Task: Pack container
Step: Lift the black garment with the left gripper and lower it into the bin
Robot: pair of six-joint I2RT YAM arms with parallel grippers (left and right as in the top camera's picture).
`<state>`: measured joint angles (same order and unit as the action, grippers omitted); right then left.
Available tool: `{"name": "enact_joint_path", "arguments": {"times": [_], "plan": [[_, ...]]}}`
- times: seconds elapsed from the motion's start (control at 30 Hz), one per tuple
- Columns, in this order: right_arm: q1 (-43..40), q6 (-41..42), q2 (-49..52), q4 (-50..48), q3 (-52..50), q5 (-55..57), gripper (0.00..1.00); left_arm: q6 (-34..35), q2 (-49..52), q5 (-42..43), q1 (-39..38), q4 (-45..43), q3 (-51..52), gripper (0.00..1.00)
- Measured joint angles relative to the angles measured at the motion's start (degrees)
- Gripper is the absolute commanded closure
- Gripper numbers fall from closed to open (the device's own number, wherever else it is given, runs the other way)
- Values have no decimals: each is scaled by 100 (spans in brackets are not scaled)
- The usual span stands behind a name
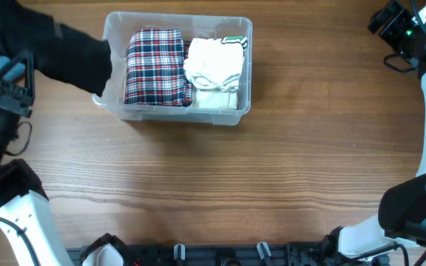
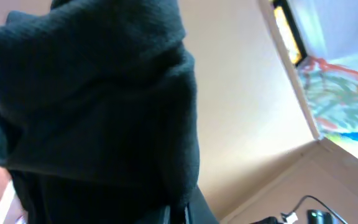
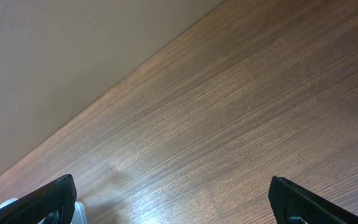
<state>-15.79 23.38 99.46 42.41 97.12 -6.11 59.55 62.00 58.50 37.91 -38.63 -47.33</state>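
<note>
Toward the far left of the table (image 1: 272, 170), we saw the container (image 1: 176, 114) standing upright with 2 folded pieces side by side inside it, a plaid garment (image 1: 154, 66) on the left and a white garment (image 1: 214, 65) on the right. Just left of it, the left gripper (image 2: 174, 213) was clamped tight on a black garment (image 1: 65, 48), whose cloth hid the fingertips and, seen from overhead, overlapped the container's left rim. Far to the right, well apart from the container, the right gripper (image 3: 174, 202) stood spread wide above the wood, its 2 fingers (image 3: 48, 198) holding nothing.
</note>
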Motion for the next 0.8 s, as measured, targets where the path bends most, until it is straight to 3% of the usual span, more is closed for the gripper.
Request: {"name": "enact_joint_path", "arguments": {"times": [0.27,0.4,0.63,0.8], "plan": [[0,0,0,0,0,-2,0,-2,428,-83,-627,1978,-1469,96],[0,0,0,0,0,0,0,-2,1049,-817,-632,3145,-2109,96],[0,0,0,7,0,-2,0,39,1797,-2129,-686,4457,-3261,96],[0,0,0,2,0,-2,0,-673,2249,-2997,-1364,5657,-4046,96]]}}
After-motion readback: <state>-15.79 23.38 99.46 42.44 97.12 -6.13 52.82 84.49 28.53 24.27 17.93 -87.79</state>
